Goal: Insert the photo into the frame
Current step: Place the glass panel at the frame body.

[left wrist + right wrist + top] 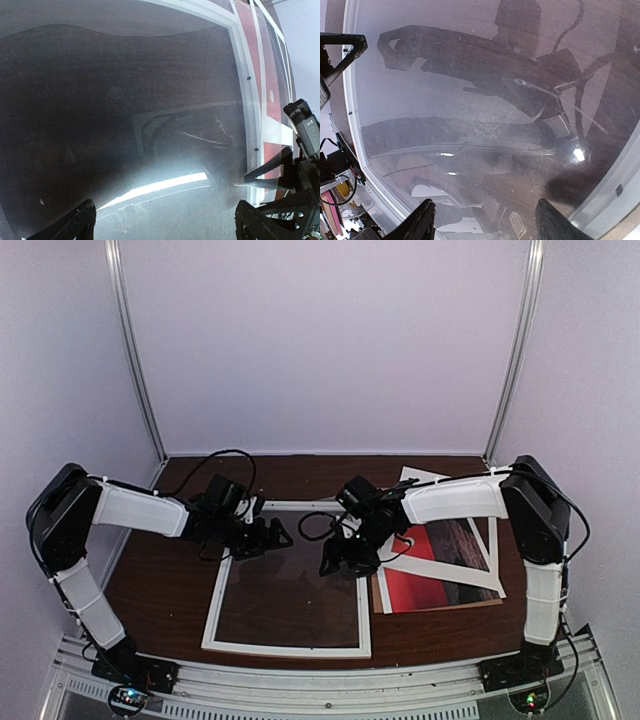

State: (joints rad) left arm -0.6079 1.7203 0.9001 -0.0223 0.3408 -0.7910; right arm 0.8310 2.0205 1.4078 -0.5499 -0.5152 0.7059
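Well to the left, bare dark table [160, 590] runs between the wall and the frame [285, 648], so that side has room. The left gripper [268, 537] hangs over the frame's far left corner, fingers spread wide with nothing between them. A loop of black cable [225, 455] trails behind it.

The frame lies flat at the middle of the table, its near rail close to the table's near edge. A clear sheet [290, 590] fills its opening and mirrors both arms in the wrist views.

The right gripper [335, 560] sits low over the sheet, just inside the frame's right rail. Its fingers stand apart and hold nothing.

The photo [415, 585] lies outside the frame, just beside the right rail, on a brown backing board [440, 607]. A white paper mat [460, 572] lies tilted across it, covering only parts of the red print, and the right arm's forearm reaches over its far part. Only a narrow strip of table is left between the board and the right wall.
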